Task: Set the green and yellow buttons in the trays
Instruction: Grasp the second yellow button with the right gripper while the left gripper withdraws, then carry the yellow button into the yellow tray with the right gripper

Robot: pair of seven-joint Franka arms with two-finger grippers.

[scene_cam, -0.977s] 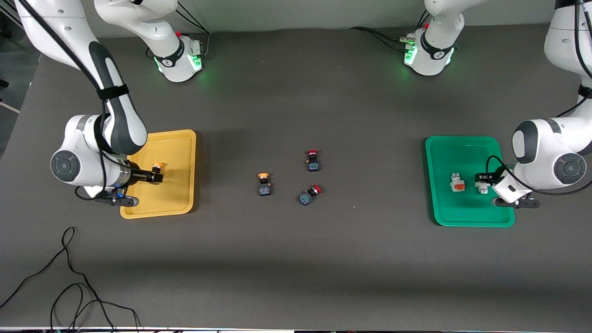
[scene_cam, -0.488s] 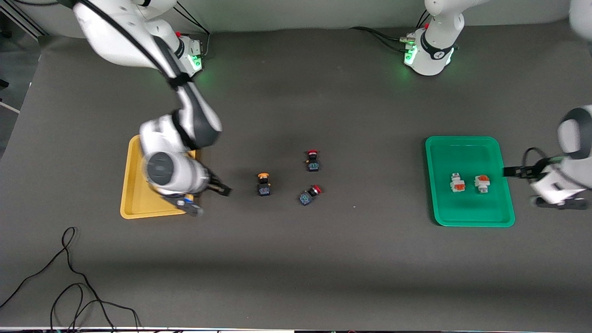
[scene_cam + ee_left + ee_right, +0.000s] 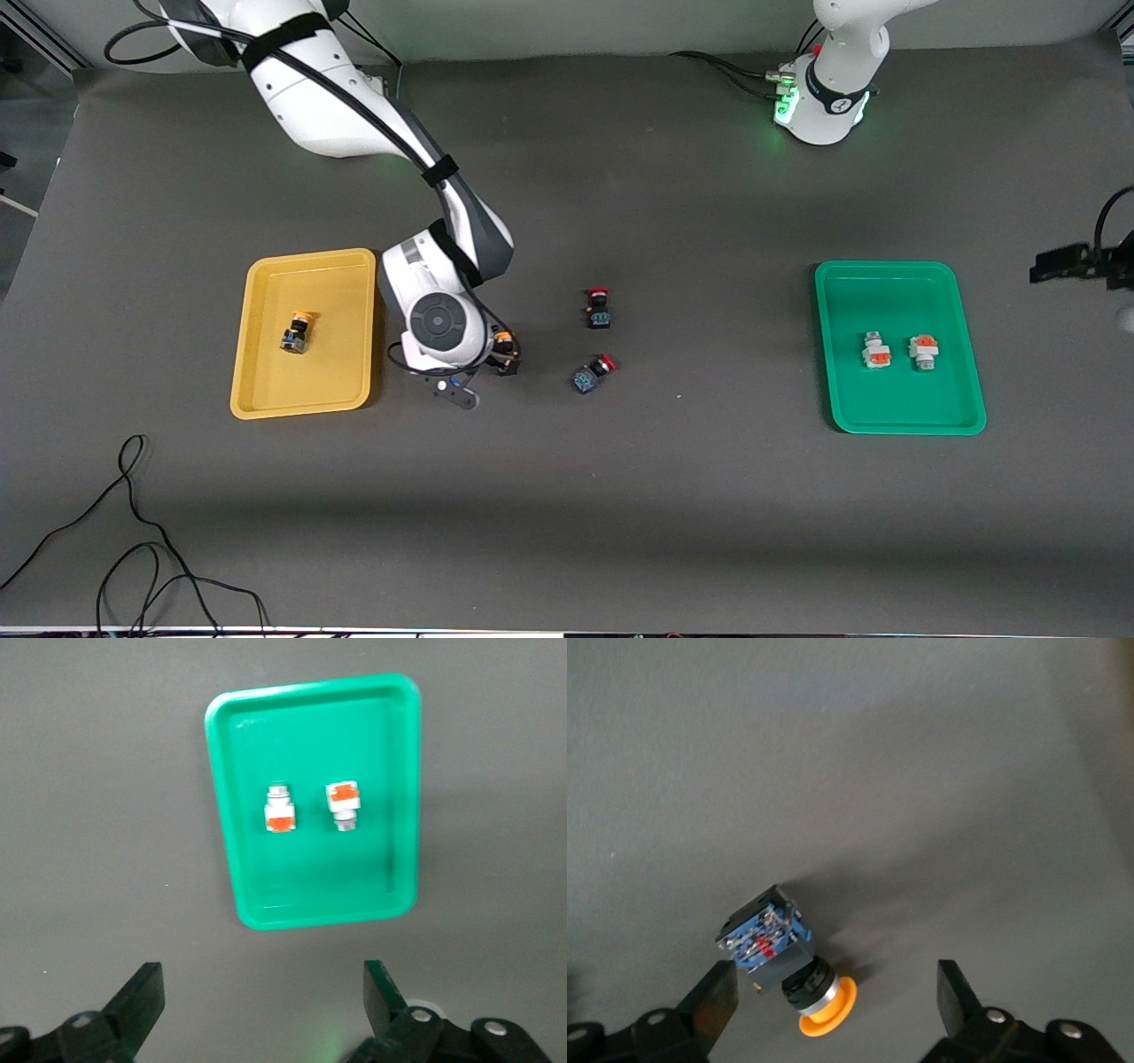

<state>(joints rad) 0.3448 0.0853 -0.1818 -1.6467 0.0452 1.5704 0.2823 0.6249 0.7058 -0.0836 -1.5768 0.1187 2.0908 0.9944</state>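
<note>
The right gripper (image 3: 833, 1005) hangs low over the middle of the desk (image 3: 709, 514), its fingers (image 3: 713, 997) spread wide with nothing between them but air. Just ahead of the fingertips lies a yellow-capped button (image 3: 784, 961), tipped on its side so that the blue base points away from the fingers and the orange-yellow cap toward them. It sits nearer one finger than the other, so the gripper probably needs to shift sideways before the fingers can straddle the black body. In the front view the same button (image 3: 506, 347) is half covered by the right arm's wrist.

The other yellow-capped button (image 3: 298, 332) already lies in the yellow tray (image 3: 266, 399), well apart from the right fingers, which suggests the tray is matched to cap colour and the one on the desk belongs there too.

The left gripper (image 3: 261, 1014) hangs off the green tray's edge, at the left arm's end of the desk, fingers (image 3: 137, 1001) spread and empty. From its wrist camera the green tray (image 3: 230, 868) lies well ahead of the fingertips, with two white buttons (image 3: 281, 808) side by side near its middle, close together but not touching. That arm's share looks finished, and it is still moving.

Two red-capped buttons (image 3: 599, 308) stay on the desk, apart from the right fingers toward the left arm's end; they match neither tray, so they are likely meant to stay.
</note>
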